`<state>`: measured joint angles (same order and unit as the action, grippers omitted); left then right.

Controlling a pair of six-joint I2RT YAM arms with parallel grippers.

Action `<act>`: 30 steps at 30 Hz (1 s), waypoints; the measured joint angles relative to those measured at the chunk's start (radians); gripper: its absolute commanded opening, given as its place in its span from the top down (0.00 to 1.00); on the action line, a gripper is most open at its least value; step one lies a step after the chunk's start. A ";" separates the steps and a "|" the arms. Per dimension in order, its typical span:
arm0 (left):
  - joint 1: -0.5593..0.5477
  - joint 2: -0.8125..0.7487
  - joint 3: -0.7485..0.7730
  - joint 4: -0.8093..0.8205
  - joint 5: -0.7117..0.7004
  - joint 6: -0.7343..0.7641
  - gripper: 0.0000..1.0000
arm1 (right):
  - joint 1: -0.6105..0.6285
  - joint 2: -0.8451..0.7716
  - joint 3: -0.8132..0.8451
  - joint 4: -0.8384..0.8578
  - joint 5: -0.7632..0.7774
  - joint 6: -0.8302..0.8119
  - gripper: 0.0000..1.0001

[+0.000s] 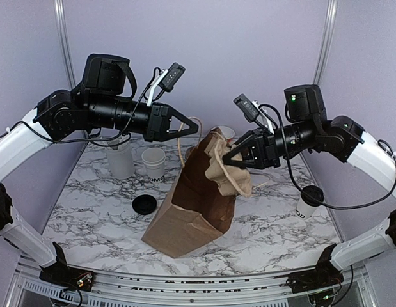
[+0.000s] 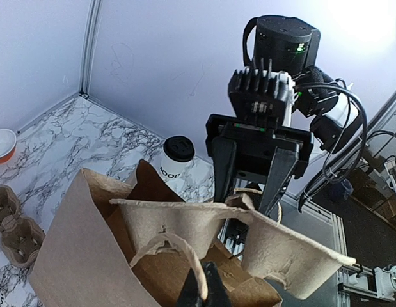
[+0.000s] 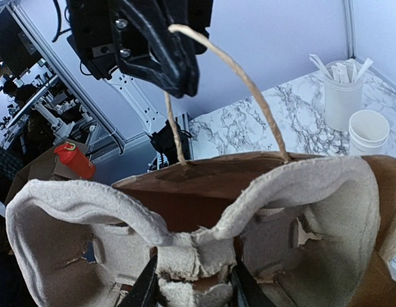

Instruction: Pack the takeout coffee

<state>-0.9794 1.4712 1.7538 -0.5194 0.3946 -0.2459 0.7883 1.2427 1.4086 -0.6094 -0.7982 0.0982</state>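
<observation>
At the right edge of the marble table, well clear of the paper bag, the takeout coffee stands upright with its black lid on. Neither arm is touching it.

Left gripper: jaws pinched fully together on the bag's twine handle, holding the mouth up.
Right gripper: partly closed, clamped on the centre ridge of the pulp cup carrier, which sits in the bag mouth.

Handling, my read:
- Thin paper wall, so it's soft and dents under a hard squeeze.
- Can't tell how full it is. Assume liquid and keep it vertical.
- Lid looks press-fit. Don't lift by the lid, it may pop off.
- The body tapers downward and would slide through a loose grip. Take it across the upper half, just under the lid rim, with light force.

Writing:
- Dark print low on the cup: the top view shows "OD", and the left wrist view shows roughly "moo" with the rest cut off by the bag.
- The lidless white cup at far left shows "MO", probably the same print.
- Nothing else is legible.
</observation>
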 measured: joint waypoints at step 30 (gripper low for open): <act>-0.006 0.053 0.017 0.097 0.198 -0.040 1.00 | 0.011 0.113 0.165 -0.334 0.324 -0.123 0.75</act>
<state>-0.9852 1.5242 1.7706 -0.4225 0.5922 -0.2855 0.7994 1.3556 1.5738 -0.9432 -0.4744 -0.0246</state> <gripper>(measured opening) 0.016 0.257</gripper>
